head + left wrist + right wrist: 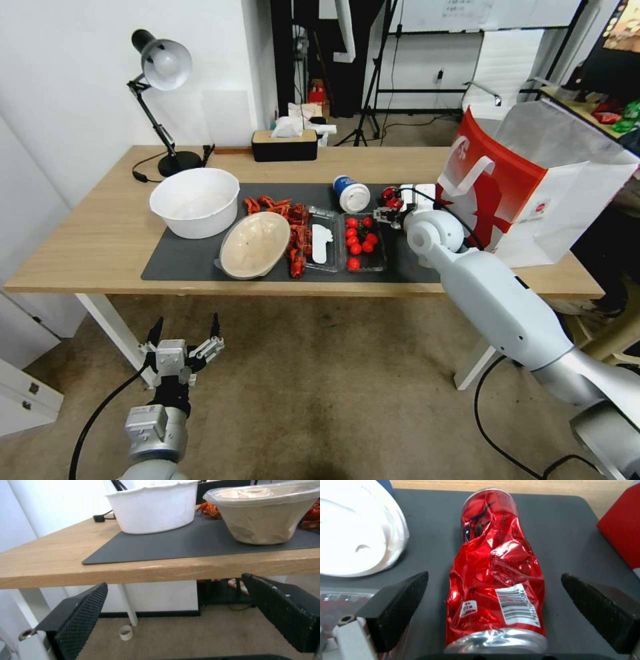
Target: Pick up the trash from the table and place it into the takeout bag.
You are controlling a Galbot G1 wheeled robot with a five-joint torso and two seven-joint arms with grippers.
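On mat, crushed red can (495, 580) btwn open right gripper (493, 610), base end cut off, left gripper (185, 341) open

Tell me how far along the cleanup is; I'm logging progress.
Nothing looks bagged yet. In hand: the right end effector sits open astride the crushed red can on the mat beside the takeout bag. Left: the blue-white cup and beige bowl. The left end effector waits open below the table.

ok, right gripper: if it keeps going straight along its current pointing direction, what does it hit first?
Most likely the crushed red can. The right gripper is open, with the can lying lengthwise between its fingers on the dark grey mat. The remaining gap is hard to judge.
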